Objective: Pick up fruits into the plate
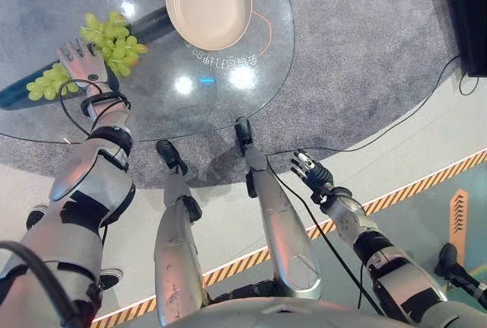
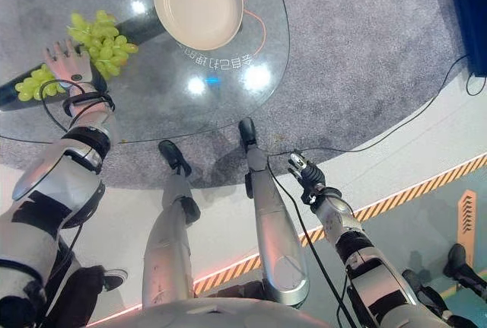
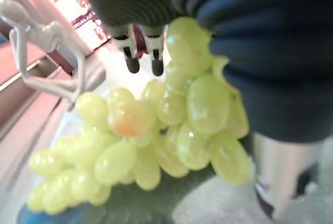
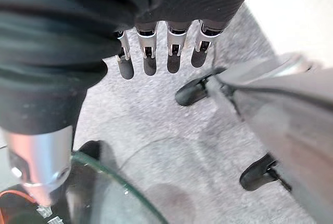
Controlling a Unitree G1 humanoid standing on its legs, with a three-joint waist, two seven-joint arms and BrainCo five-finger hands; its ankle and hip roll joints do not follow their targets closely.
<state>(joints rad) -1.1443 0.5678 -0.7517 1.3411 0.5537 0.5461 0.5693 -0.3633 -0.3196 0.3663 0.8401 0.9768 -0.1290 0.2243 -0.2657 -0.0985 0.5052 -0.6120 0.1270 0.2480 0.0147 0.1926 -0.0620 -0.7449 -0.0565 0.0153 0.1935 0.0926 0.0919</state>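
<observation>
In the left eye view a round glass table (image 1: 228, 107) fills the upper left of the frame, with a smooth, shallow cream plate (image 1: 208, 2) at top centre, nothing in it. At the upper left lies a bunch of green grapes (image 1: 112, 42), and a second, smaller bunch (image 1: 50, 83) sits further left; the left hand (image 1: 82, 60) rests between them, fingers spread and straight, touching the fruit but closed on nothing. The right hand (image 1: 312, 170) hangs at centre right, off the table above the grey carpet (image 1: 358, 46). The right eye view shows the same layout, the plate well apart from the grapes. In the left wrist view the grapes are plump, glossy ovals, one blushed orange; they look soft, slippery and easily crushed or shed, so a gentle cupping grasp under the cluster, or at the stem if it can be found, seems wisest. The right wrist view shows that hand's fingers hanging straight and relaxed over carpet beside the table's rim.
</observation>
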